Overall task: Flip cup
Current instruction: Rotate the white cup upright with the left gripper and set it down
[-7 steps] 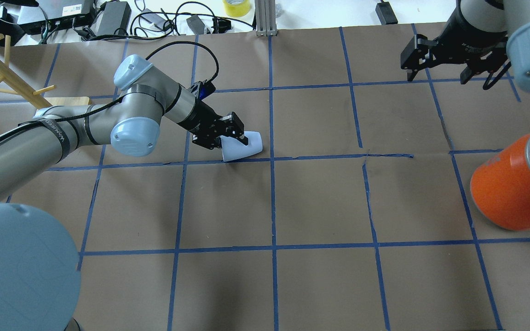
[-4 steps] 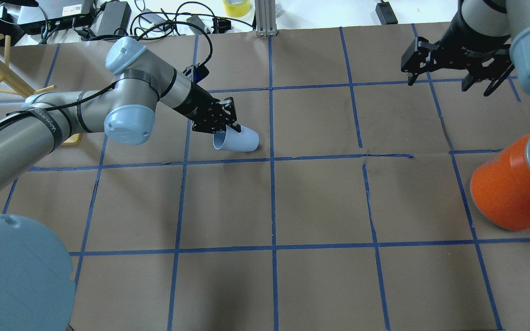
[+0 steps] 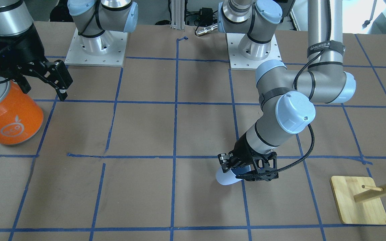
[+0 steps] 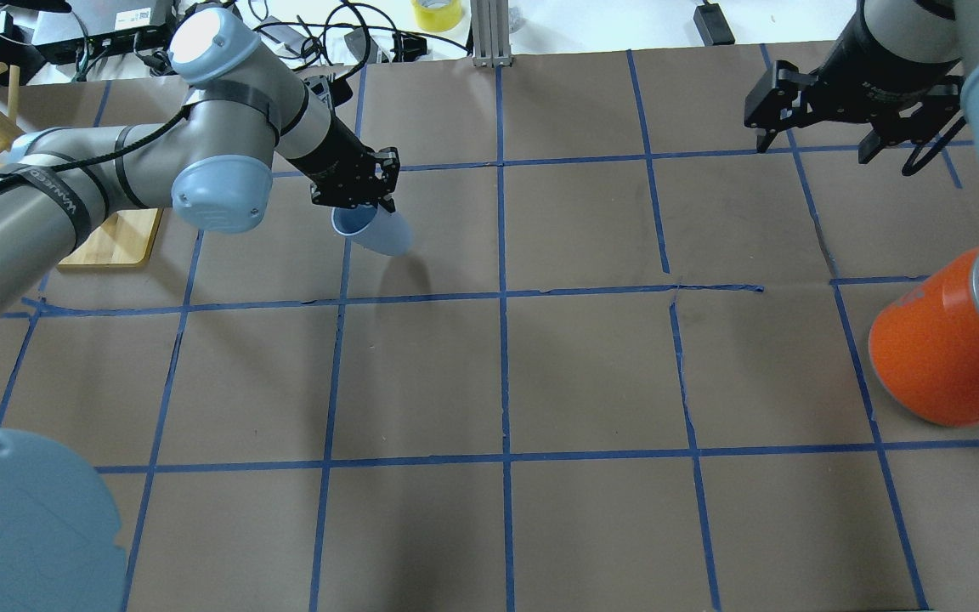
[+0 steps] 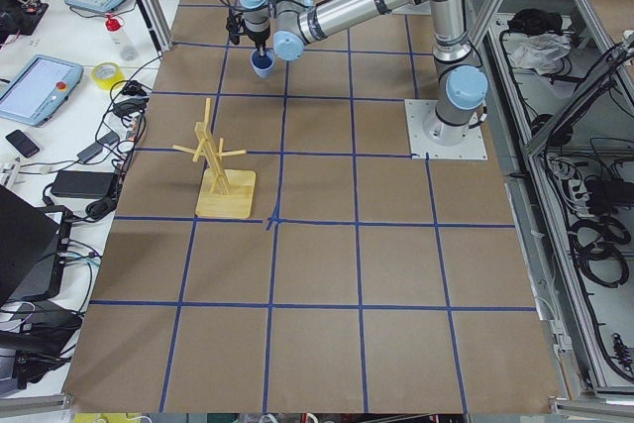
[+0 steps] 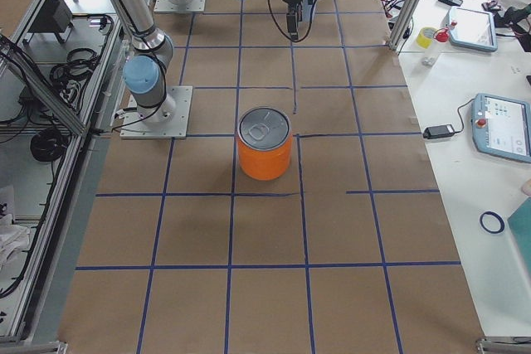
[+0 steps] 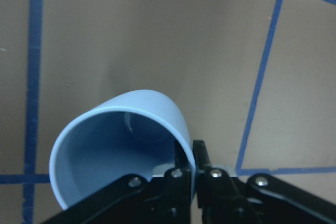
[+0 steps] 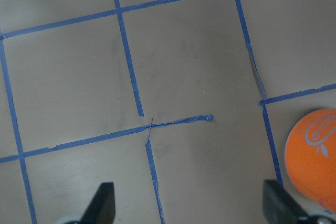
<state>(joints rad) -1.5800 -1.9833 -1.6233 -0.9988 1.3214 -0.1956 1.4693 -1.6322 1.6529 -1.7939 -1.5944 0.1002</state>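
Note:
The pale blue cup point(image 4: 377, 232) hangs tilted above the table, its mouth turned up and toward the arm. My left gripper point(image 4: 359, 206) is shut on its rim. In the left wrist view the cup point(image 7: 126, 129) shows its bluish inside, and the left gripper point(image 7: 191, 156) pinches the rim wall, one finger inside and one outside. The front view shows the cup point(image 3: 226, 177) under the left gripper point(image 3: 236, 167). It also shows in the left side view point(image 5: 263, 65). My right gripper point(image 4: 825, 143) is open and empty, high at the far right; it also shows in its wrist view point(image 8: 191, 208).
A large orange can point(image 4: 944, 348) with a silver top stands at the right edge, also in the front view point(image 3: 8, 117). A wooden peg rack on a square base point(image 4: 116, 240) stands at the far left, beside the left arm. Cables and boxes lie beyond the table's far edge.
The left gripper has lifted the cup off the table and carried it left and back. The cup has turned from lying on its side to mouth tilted upward. The right arm barely moved.

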